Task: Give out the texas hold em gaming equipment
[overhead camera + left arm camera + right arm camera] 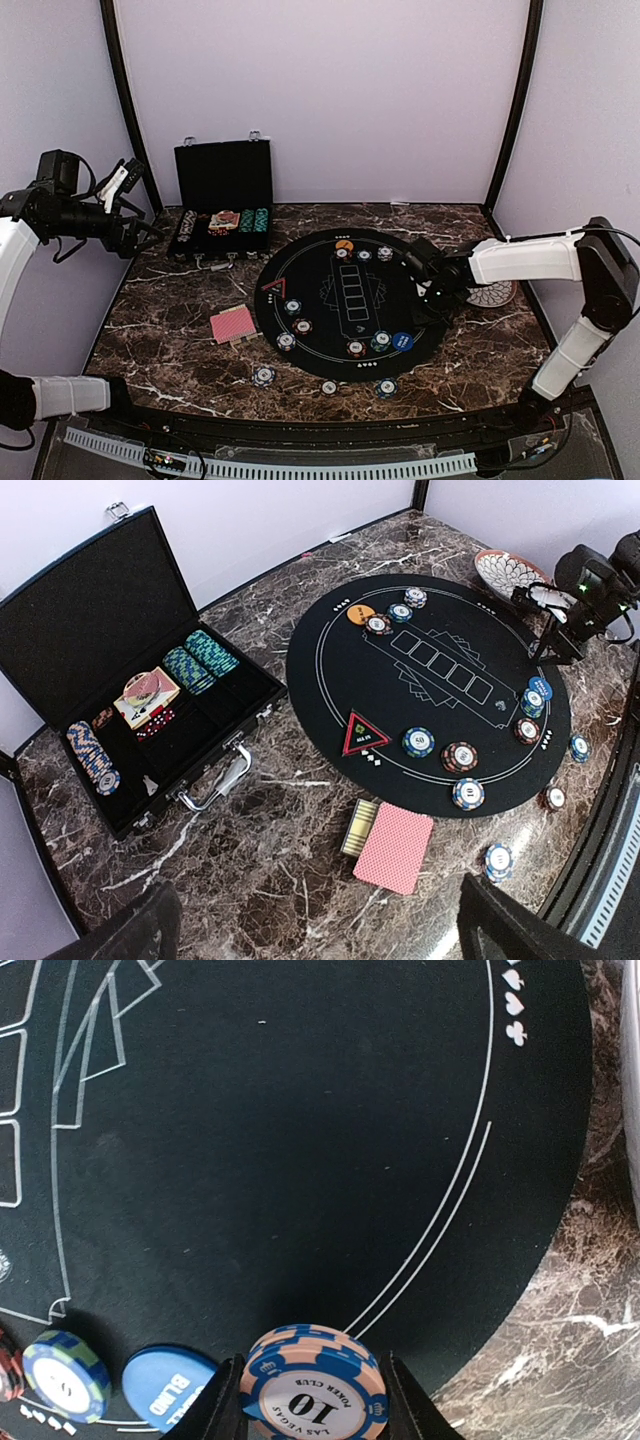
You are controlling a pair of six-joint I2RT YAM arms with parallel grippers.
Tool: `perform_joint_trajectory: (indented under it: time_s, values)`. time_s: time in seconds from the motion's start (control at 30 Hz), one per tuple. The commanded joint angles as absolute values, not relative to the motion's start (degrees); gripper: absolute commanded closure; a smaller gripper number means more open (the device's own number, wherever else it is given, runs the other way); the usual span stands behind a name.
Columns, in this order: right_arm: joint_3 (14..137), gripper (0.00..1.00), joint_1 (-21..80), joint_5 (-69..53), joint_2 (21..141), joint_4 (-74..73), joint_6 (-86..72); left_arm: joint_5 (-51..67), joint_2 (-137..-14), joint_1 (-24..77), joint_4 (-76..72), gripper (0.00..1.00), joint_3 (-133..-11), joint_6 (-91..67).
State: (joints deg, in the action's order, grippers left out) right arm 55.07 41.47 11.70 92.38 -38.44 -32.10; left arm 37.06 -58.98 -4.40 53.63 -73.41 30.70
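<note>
Surface: glossy dark marble tabletop (pixel 170 340) with white veins, carrying a round matte black felt mat (pixel 345 300) printed with white lines.

Right claw (pixel 315 1400): partly closed, both fingers pressed against a cylindrical chip stack (pixel 315 1380) with blue-and-salmon striped edges and a top face marked "10". It sits at lower centre of the right wrist frame, beside a flat blue disc (pixel 165 1395).

Left claw (pixel 320 930): fully spread, holding nothing.

Loose striped chips (pixel 292 307) ring the mat. The red-backed card deck (pixel 232 325) lies left of the mat.
</note>
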Motion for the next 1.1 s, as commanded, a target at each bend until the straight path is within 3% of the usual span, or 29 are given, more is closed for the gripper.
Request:
perform_joint_trajectory:
  time_s: [0.0,0.5,0.8,0.93,1.07]
  values:
    - [54.67,0.81,40.45,10.58,93.94,-34.33,-31.91,38.38,-58.99,-4.67,55.61,0.01,-73.11,32.24]
    - [51.71,0.78,40.00,9.85,96.33,-31.76,-31.83,38.25,-59.04,-4.72,56.17,0.01,-73.06,32.96]
    - [53.66,0.43,39.90,10.45,95.80,-33.80,-31.00,37.49,-59.32,-4.73,57.94,0.01,-72.84,33.77]
    - [55.34,0.35,39.90,10.94,93.87,-35.79,-30.59,35.06,-58.91,-4.71,58.57,0.01,-71.55,34.31]
    - [57.98,0.34,40.14,11.17,91.21,-38.48,-30.61,32.83,-58.41,-4.71,59.76,0.01,-70.35,35.56]
